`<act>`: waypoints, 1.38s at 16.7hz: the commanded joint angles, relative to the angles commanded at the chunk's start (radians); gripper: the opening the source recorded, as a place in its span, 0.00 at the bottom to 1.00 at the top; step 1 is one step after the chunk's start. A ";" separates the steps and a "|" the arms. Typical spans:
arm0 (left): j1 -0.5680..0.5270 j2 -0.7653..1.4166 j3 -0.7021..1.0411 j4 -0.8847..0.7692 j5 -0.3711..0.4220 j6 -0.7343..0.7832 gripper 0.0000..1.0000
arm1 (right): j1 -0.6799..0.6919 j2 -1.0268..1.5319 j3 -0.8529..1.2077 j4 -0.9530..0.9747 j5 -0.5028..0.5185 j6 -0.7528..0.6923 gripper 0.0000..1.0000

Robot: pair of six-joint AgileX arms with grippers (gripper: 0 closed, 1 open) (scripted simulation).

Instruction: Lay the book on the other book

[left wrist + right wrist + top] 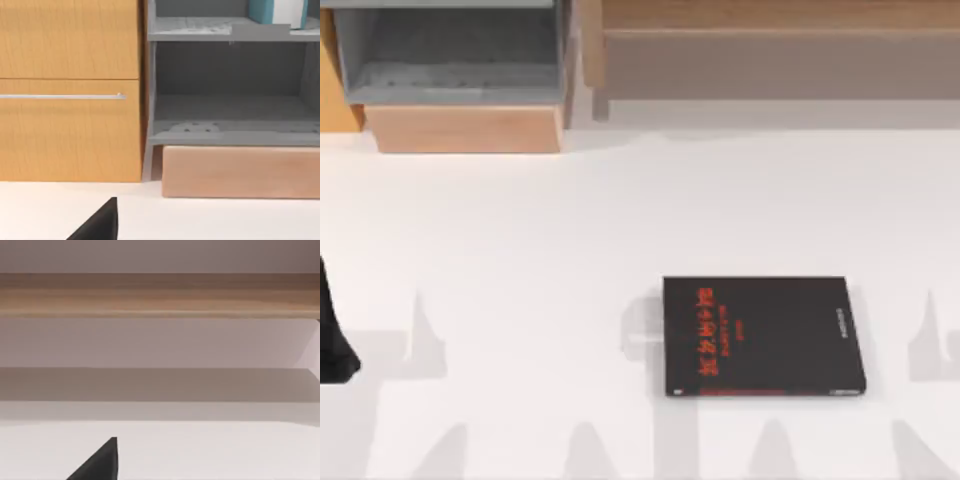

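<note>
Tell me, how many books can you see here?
2. The black book lies flat on the white table, right of centre. The light-blue book stands on the grey shelf unit's upper shelf. Others may be hidden.

Three views: one overhead, two low at wrist height.
The table [520, 250] is seen from above; the shelf [230, 80] is faced level and close from the left wrist and shared with the top view; beyond it, a wooden ledge [160, 295] is faced from the right.

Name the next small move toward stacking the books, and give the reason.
Probably raise the left gripper toward the grey shelf unit. The thick light-blue book with white page edges stands on its upper shelf, ungrasped, while the thin black book with red lettering lies flat on the white table.
</note>
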 joint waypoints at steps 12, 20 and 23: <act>-0.074 0.575 0.442 0.234 -0.093 -0.016 1.00 | 0.000 0.000 0.000 0.000 0.000 0.000 1.00; -0.187 1.423 0.969 0.503 -0.187 -0.027 1.00 | 0.000 0.000 0.000 0.000 0.000 0.000 1.00; -0.224 1.659 1.116 0.574 -0.211 -0.025 1.00 | 0.000 0.000 0.000 0.000 0.000 0.000 1.00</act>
